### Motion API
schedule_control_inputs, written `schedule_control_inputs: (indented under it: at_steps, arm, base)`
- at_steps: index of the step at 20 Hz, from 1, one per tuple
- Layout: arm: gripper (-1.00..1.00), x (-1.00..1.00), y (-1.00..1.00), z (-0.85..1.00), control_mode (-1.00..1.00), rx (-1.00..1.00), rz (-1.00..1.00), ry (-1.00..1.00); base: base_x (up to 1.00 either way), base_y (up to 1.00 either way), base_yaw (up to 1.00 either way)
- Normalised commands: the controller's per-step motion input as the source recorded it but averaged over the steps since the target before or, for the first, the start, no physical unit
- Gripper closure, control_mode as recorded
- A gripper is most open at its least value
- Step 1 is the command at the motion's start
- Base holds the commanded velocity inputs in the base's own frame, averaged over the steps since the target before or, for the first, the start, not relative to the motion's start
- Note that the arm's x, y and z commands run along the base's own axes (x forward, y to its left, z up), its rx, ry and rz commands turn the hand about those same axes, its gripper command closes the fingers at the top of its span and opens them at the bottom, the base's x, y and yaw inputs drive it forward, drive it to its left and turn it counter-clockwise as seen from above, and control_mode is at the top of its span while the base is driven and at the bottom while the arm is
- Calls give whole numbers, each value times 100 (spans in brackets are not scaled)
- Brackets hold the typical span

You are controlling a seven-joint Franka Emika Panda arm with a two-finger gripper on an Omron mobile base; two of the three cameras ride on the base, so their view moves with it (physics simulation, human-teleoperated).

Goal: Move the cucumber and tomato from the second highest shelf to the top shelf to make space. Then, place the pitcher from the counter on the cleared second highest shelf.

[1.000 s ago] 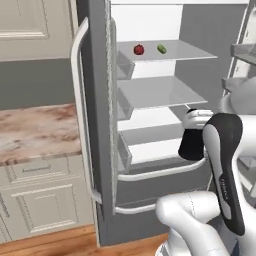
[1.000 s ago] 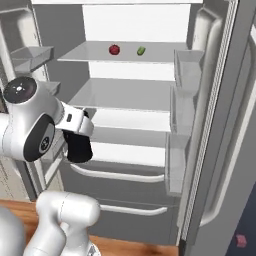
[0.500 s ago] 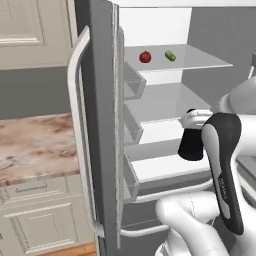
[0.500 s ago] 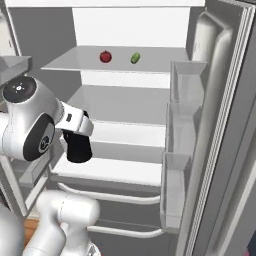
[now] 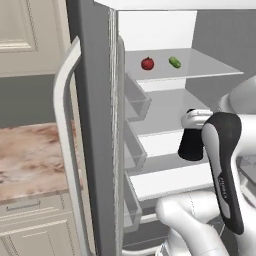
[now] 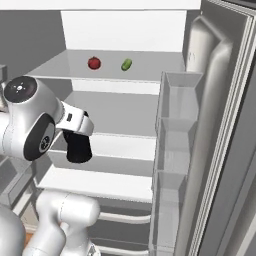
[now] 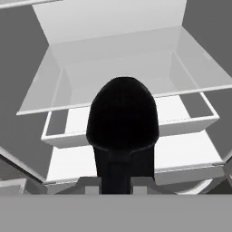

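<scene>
Black pitcher (image 7: 122,131) still pinched in the tool (image 5: 194,120), fridge nearer than before.

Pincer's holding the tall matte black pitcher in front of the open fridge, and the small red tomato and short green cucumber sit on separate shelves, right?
Not quite: the small red tomato and short green cucumber sit side by side on the same pale grey shelf, as the right base view shows. The pincer does hold the tall matte black pitcher in front of the open fridge.
</scene>
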Motion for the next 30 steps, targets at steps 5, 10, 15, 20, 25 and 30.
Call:
schedule_control_inputs:
  at_steps: [5,10,15,20,25,30]
  arm:
    - [100,13,0,-4,-100,0,0,0]
    - [100,6,0,-9,-100,-2,0,-8]
    - [100,23,0,-3,-100,0,0,-15]
    - [100,32,-3,-3,-100,0,2,-7]
    - [100,37,-8,-1,-100,0,1,-6]
    - [100,54,-15,0,-100,0,1,-3]
  base:
    - [6,0,0]
    - [0,0,0]
    - [0,0,0]
    - [0,0,0]
    - [0,0,0]
    - [0,0,0]
